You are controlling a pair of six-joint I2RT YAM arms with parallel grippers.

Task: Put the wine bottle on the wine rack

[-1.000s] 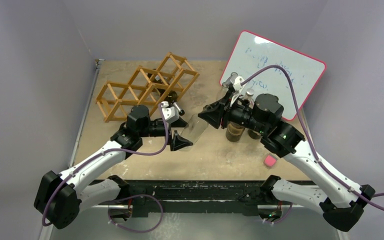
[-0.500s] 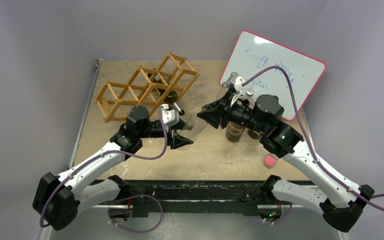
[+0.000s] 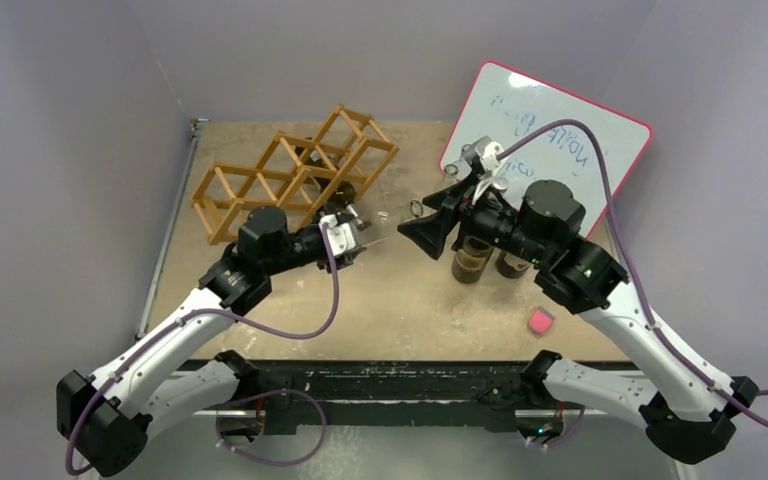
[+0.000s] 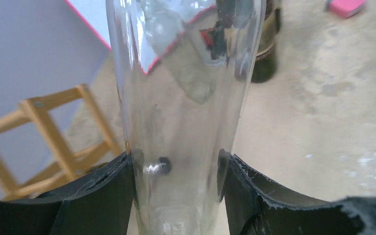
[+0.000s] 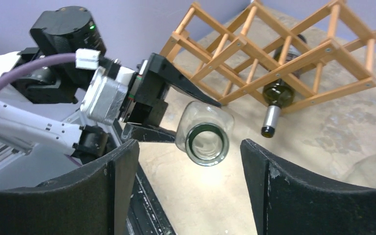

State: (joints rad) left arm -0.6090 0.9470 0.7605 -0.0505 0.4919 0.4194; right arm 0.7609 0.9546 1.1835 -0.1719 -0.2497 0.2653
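A clear glass wine bottle point(image 3: 388, 226) hangs level above the table between the two arms, its mouth point(image 5: 204, 142) pointing at the right wrist camera. My left gripper point(image 4: 176, 181) is shut on the wine bottle point(image 4: 186, 98) near its base, both pads pressed against the glass. Around the bottle's mouth my right gripper point(image 5: 190, 161) stands open, its fingers point(image 5: 122, 181) apart from the glass. The wooden wine rack point(image 3: 290, 175) stands at the back left, just behind the left gripper point(image 3: 352, 238). One cell of the rack point(image 5: 274, 54) holds a dark bottle point(image 5: 279, 93).
Two dark bottles point(image 3: 472, 262) point(image 3: 512, 264) stand upright under the right wrist. A pink-edged whiteboard point(image 3: 550, 140) leans at the back right. A pink eraser point(image 3: 539, 321) lies near the front right.
My right gripper has opened and let go of the bottle's neck, drawing back slightly. The left gripper closed on the bottle's base and carried it slightly toward the rack.
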